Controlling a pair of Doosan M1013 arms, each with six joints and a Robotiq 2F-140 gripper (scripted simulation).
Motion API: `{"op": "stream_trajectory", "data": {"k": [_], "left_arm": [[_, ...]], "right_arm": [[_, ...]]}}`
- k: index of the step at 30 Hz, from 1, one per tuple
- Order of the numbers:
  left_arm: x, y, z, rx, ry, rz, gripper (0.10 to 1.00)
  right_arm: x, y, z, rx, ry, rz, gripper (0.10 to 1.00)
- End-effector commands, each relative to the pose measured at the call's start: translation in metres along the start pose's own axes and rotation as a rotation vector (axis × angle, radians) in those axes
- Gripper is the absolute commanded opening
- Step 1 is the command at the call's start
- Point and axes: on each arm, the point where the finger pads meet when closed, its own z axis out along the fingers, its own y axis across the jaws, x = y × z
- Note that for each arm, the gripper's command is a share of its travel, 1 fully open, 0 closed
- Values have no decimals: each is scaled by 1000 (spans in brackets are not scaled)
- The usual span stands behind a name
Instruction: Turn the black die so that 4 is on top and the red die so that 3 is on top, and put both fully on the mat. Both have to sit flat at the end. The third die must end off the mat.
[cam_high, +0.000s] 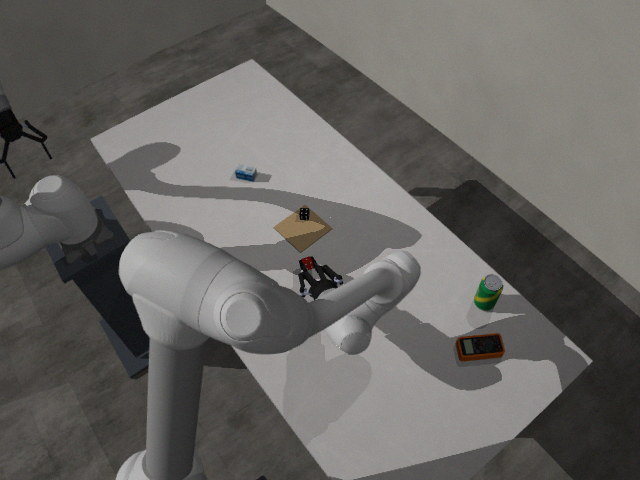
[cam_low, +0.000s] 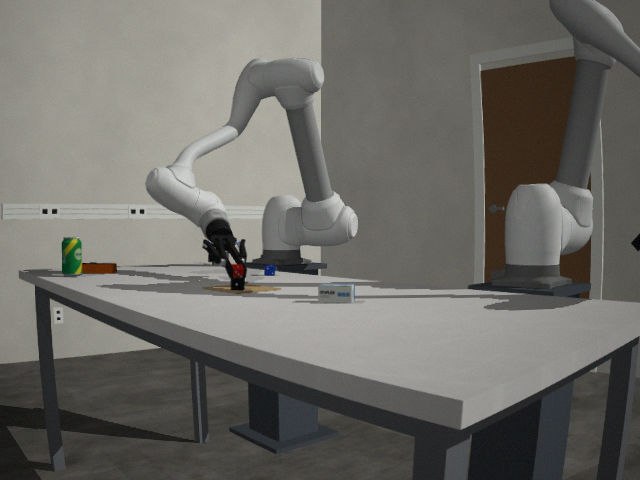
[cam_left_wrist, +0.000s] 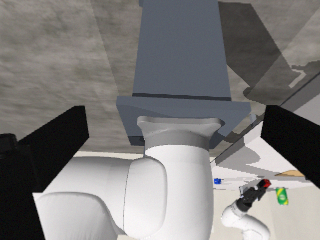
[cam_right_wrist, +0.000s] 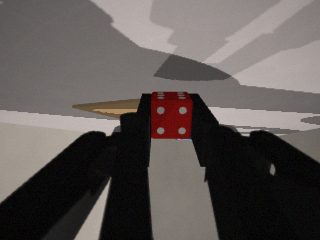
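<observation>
Red cube in the right hand (cam_high: 308, 264) (cam_low: 238, 272) (cam_right_wrist: 171, 117), just off the mat's near corner

Clenched on opposite faces of the red die (cam_high: 307, 262) (cam_low: 237, 270) (cam_left_wrist: 266, 183) (cam_right_wrist: 171, 120), the hand holds it near the centre of the top view; it probably handles light, stiff and a little slippery, so flat pads square across two side faces suit it. Outward, the black die (cam_high: 304, 213) (cam_low: 237, 283) sits on the mat (cam_high: 295, 235) (cam_low: 264, 288) (cam_right_wrist: 110, 108) at its upper corner, likely the same feel. The blue die (cam_low: 269, 270) (cam_left_wrist: 217, 181) stands on the table (cam_high: 206, 129) (cam_low: 392, 356), centre of the exterior view. The left hand (cam_high: 32, 164) is released, far upper left; the red die's upward face is hard to confirm.
</observation>
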Motion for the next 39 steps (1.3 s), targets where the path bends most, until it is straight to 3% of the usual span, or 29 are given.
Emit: {"op": "stream_trajectory", "data": {"k": [1,39], "left_arm": [[0,0,0,0,1,0,1000],[0,0,0,0,1,0,1000]], "right_arm": [[-1,0,0,0,-1,-1,243],[9,0,5,0,-1,-1,243]]}}
